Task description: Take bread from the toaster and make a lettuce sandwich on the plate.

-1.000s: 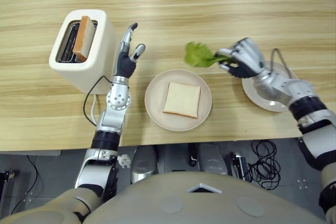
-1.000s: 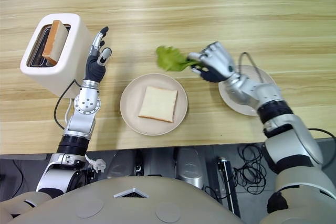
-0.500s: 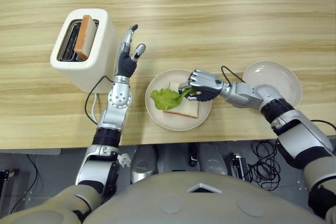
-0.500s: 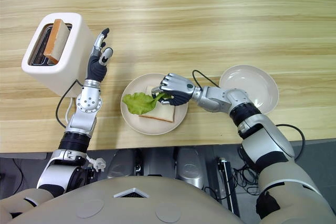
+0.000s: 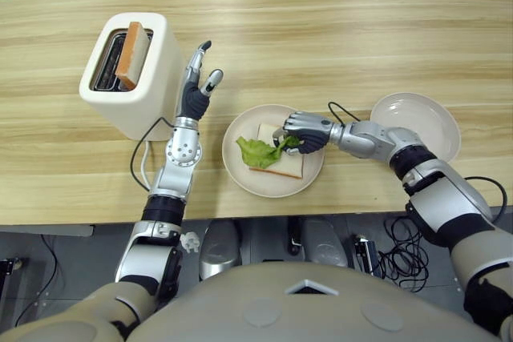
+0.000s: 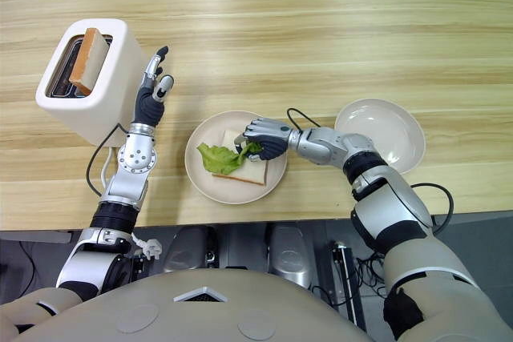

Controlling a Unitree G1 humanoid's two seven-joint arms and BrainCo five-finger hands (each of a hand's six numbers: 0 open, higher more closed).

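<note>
**Leaf lies leftward from the right hand, across the bread**

The right hand [image 5: 304, 131] sits low over the plate [image 5: 272, 187], its fingers curled and pinching the lettuce leaf [image 5: 256, 152] at one end. The leaf runs out to the robot's left over the bread slice [image 5: 288, 164]. The left hand [image 5: 195, 90], spread and empty, stands just beside the toaster [image 5: 132, 106] and is nearer the second slice [image 5: 133, 54].
</note>
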